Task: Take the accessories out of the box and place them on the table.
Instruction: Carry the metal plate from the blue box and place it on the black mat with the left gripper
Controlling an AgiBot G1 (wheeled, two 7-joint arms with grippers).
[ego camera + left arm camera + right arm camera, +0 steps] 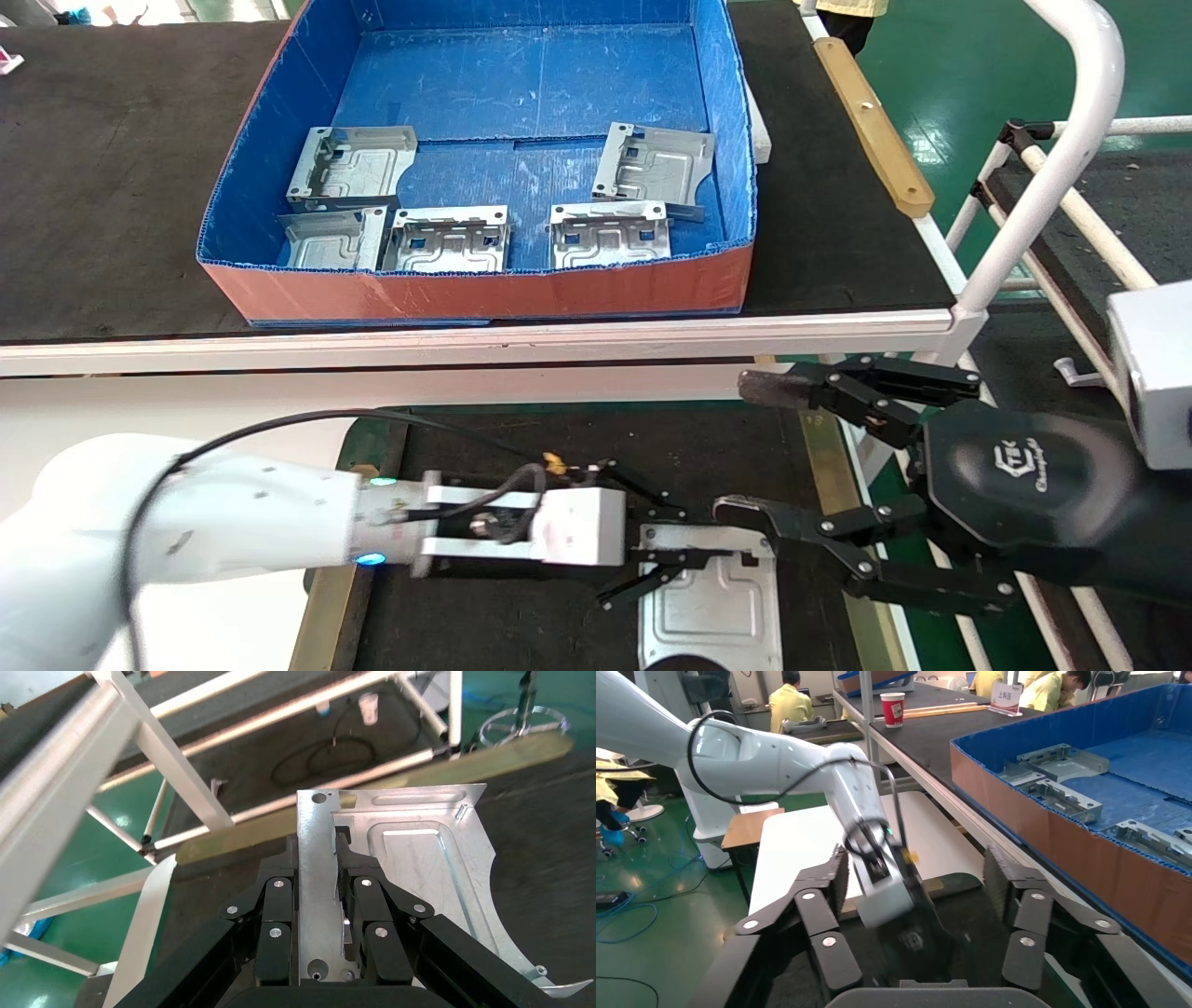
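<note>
Now, left to right:
Left arm: reaches in low from the left across the worktop (521,643), forearm nearly level, wrist pointing toward the right arm.
Left gripper (652,562): closed on a plate (712,606), its fingers (362,903) pinching the plate's upturned edge flange; the plate body is held in the air above the dark mat at the near right of the worktop.
Box (484,291): sits on the bench beyond the worktop, with five plates (449,239) left in it, three along the front wall and two behind them.
Right gripper (745,445): jaws spread wide, holding nothing, hovering high over the far edge of the held plate and facing the left gripper.
Right arm: comes in from the right, wrist level, near the worktop's right edge.
Risk, collision: the right gripper is well above the left; lifting or pulling the left one back carelessly could strike the right fingers.
Risk, release: the grip is on a thin flange, so opening before the plate rests fully could tip it or slide it toward the right edge.
</note>
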